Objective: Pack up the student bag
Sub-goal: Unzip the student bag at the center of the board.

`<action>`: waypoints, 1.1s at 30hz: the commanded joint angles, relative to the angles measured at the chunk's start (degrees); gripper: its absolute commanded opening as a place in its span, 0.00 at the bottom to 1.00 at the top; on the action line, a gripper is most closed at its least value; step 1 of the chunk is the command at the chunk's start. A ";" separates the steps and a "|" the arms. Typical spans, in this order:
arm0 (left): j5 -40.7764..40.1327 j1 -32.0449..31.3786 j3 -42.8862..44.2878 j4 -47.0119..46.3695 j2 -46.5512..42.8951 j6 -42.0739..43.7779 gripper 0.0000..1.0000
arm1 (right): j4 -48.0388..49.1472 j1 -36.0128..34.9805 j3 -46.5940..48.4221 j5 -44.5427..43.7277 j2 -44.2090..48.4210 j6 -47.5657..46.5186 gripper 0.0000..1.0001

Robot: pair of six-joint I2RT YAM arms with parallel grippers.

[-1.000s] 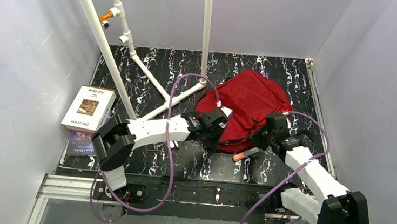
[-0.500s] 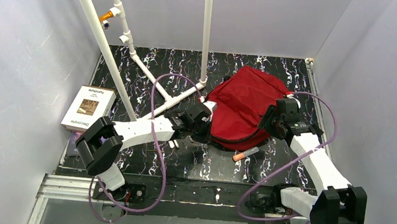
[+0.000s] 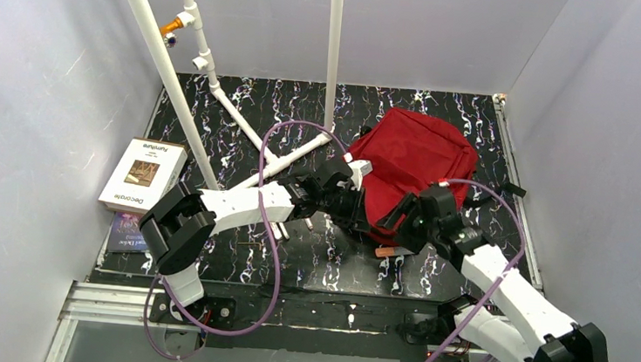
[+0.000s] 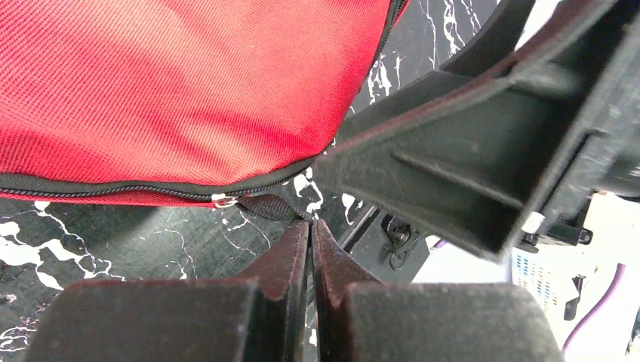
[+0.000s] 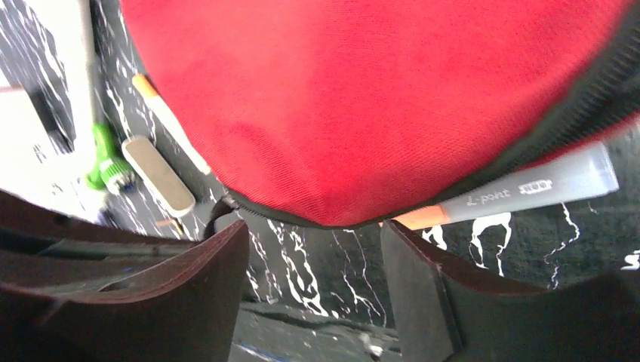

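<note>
Seen from above, the student bag [image 3: 415, 159] lies right of centre on the table [image 3: 327, 269]. My left pincer [image 4: 309, 224] sits at its lower-left edge and my right pincer [image 5: 313, 235] at its lower edge, where a pen [image 3: 385, 251] pokes out from under. At the far left, a book [image 3: 142, 174] lies on a second book [image 3: 124, 232].

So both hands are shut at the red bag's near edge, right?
Not both: the left hand is shut, but the right hand is open, as the right wrist view shows. Both are at the red bag's near edge.
</note>
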State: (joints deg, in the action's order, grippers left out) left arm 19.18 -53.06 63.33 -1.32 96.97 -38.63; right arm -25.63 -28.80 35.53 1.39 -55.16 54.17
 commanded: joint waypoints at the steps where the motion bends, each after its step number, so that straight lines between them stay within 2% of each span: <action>1: 2.13 -0.44 -0.72 -0.54 -2.91 -1.67 0.00 | 13.50 -0.16 -7.31 -6.91 5.07 17.33 0.66; 4: 1.94 -1.11 -1.65 -0.43 -3.50 -3.34 0.00 | 16.13 0.57 -8.92 -7.88 3.90 19.18 0.46; 7: -0.43 -1.61 -2.65 0.90 -4.83 -2.69 0.00 | 15.70 0.58 -8.66 -10.82 3.81 18.47 0.40; 8: -1.20 -1.63 -2.96 1.75 -5.26 -1.98 0.00 | 14.75 0.58 -8.43 -14.82 4.34 17.50 0.41; 9: -1.85 -1.63 -3.02 3.08 -5.54 -1.23 0.00 | 14.58 0.58 -8.94 -17.53 4.84 17.01 0.48; 10: -2.23 -1.62 -3.03 3.88 -5.70 -0.65 0.00 | 15.00 0.69 -9.74 -18.63 5.05 17.05 0.65; 11: -2.44 -1.63 -3.07 4.36 -5.73 -0.29 0.00 | 14.96 1.44 -9.88 -17.49 5.11 16.80 0.73; 13: -2.02 -1.63 -3.05 4.87 -5.89 0.31 0.00 | 15.74 1.83 -9.86 -13.59 4.95 16.28 0.74; 14: -1.43 -1.62 -2.98 4.92 -5.95 0.58 0.00 | 15.90 1.77 -9.91 -12.39 4.64 16.70 0.71; 17: -0.84 -2.10 -2.70 4.79 -6.36 1.53 0.00 | 15.43 1.81 -10.44 -14.37 3.25 16.41 0.50; 19: -1.82 -2.31 -2.88 5.30 -6.63 1.82 0.00 | 15.42 1.98 -10.08 -16.43 3.15 14.58 0.28; 20: -2.51 -2.28 -2.96 5.87 -6.86 1.94 0.00 | 16.03 1.99 -9.78 -17.02 3.34 13.01 0.09; 21: -3.99 -2.30 -2.92 7.13 -7.06 2.58 0.00 | 15.49 1.99 -9.04 -17.88 3.45 11.34 0.01; 23: -12.22 -2.24 -2.39 12.63 -7.88 3.12 0.00 | 10.24 1.99 -5.59 -21.53 3.41 6.82 0.01; 26: -31.41 -0.82 0.44 24.99 -6.58 0.51 0.00 | 0.22 2.00 0.84 -30.92 2.06 0.86 0.01; 30: -38.00 4.27 4.95 33.84 -2.23 -1.75 0.00 | -6.56 2.44 2.90 -38.48 1.99 -2.57 0.01; 33: -38.93 7.47 7.23 32.63 0.20 1.14 0.00 | -2.97 2.55 -0.10 -33.93 6.10 -3.90 0.01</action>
State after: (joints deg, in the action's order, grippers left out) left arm -9.02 -49.82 67.55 22.33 95.02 -39.42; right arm -25.32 -27.20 36.53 -26.11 -52.97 55.20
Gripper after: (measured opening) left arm 0.010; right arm 0.031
